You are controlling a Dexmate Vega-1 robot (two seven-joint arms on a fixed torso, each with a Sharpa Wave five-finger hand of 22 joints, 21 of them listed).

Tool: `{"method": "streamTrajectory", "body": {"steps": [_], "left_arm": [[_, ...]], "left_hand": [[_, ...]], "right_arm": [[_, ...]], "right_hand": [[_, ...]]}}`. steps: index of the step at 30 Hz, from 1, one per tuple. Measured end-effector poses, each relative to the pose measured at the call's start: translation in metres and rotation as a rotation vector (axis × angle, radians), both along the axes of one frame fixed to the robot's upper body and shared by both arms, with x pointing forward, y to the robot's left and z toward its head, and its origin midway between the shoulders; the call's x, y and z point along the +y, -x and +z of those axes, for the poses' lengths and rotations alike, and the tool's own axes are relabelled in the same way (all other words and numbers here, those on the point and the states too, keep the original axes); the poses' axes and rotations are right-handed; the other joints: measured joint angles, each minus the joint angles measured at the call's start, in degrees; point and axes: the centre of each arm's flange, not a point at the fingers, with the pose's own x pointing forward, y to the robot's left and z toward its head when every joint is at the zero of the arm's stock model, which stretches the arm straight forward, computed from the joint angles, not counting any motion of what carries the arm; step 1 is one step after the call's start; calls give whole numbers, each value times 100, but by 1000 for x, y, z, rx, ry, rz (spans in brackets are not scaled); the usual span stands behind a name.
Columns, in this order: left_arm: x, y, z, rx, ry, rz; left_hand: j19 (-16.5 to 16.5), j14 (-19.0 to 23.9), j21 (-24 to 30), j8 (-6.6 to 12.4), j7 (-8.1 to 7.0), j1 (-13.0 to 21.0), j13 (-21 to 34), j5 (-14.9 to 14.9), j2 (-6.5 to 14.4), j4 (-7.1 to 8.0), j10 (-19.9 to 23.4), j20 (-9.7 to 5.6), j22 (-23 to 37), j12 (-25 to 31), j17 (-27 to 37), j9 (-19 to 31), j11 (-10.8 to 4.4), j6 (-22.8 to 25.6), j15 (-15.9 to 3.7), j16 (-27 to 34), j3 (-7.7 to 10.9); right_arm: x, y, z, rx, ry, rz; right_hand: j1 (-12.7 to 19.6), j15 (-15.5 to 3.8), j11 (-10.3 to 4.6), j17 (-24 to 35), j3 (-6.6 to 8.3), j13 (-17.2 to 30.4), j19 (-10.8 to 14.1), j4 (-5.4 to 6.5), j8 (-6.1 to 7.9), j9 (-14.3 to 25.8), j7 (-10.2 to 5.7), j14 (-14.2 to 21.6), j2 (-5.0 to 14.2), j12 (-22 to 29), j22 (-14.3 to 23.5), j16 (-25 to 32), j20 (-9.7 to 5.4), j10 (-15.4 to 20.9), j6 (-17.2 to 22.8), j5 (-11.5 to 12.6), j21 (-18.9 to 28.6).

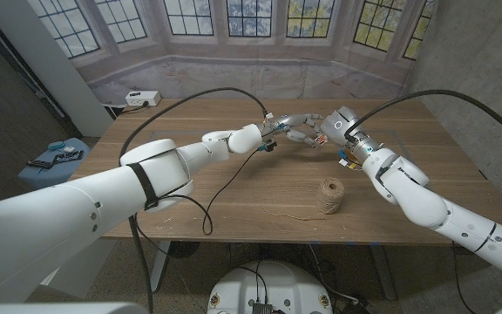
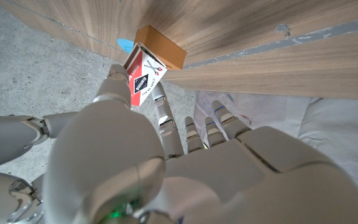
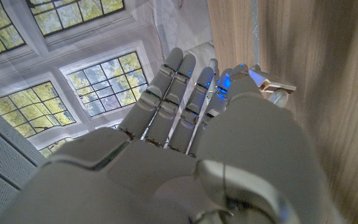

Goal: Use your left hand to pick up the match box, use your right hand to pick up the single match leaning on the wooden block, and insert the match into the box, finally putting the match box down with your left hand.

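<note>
My left hand point(image 2: 166, 168) pinched the match box point(image 2: 145, 76) between thumb and fingertips, raised above the table point(image 1: 234, 187) near its far middle. My right hand point(image 1: 336, 126) met it there, fingertips almost touching; whether it held the match I couldn't tell. The wooden block point(image 2: 161, 47) sat just beyond the box. A twine ball point(image 1: 329, 195) stood nearer me, well apart, with open wood around.

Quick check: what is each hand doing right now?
Left hand: holding the match box.
Right hand: fingers curled; match cannot be told.
</note>
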Motion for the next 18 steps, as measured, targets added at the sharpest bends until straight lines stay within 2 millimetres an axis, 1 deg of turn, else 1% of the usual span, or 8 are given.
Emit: {"method": "streamTrajectory", "body": {"steps": [3, 8, 12, 18], "left_arm": [[-1, 0, 0, 0, 2, 0], [-2, 0, 0, 0, 1, -1], [-2, 1, 0, -2, 2, -3], [-3, 3, 0, -7, 4, -12]], "left_hand": [[0, 0, 0, 0, 0, 0, 0, 0, 0, 0, 0, 0, 0, 0, 0, 0, 0, 0, 0, 0, 0], [0, 0, 0, 0, 0, 0, 0, 0, 0, 0, 0, 0, 0, 0, 0, 0, 0, 0, 0, 0, 0], [-21, 0, 0, 0, 0, 0, 0, 0, 0, 0, 0, 21, 0, 0, 0, 0, 0, 0, 0, 0, 0], [-21, 0, 0, 0, 0, 0, 0, 0, 0, 0, 0, 21, 0, 0, 0, 0, 0, 0, 0, 0, 0]], "right_arm": [[0, -1, 0, 3, -2, 0], [-1, -1, -1, 5, -3, 4], [-2, -1, -2, 7, -2, 4], [-4, 0, -3, 6, -4, 6]], "right_hand": [[0, 0, 0, 0, 0, 0, 0, 0, 0, 2, -21, 0, 0, 25, 0, 0, 0, 0, 24, 9, 0], [0, 0, -3, 27, 0, 0, 0, 0, 45, 18, 11, 0, 0, 45, 0, 0, 0, 65, 116, 28, -50], [0, 0, -3, 27, 0, 0, 0, 0, 45, 18, -20, 0, 0, 46, 0, 28, 0, 64, 147, 28, -50], [0, 0, -2, 26, 0, 0, 0, 0, 45, 18, -20, 0, 0, 45, 1, 28, 0, 64, 147, 28, -50]]}}
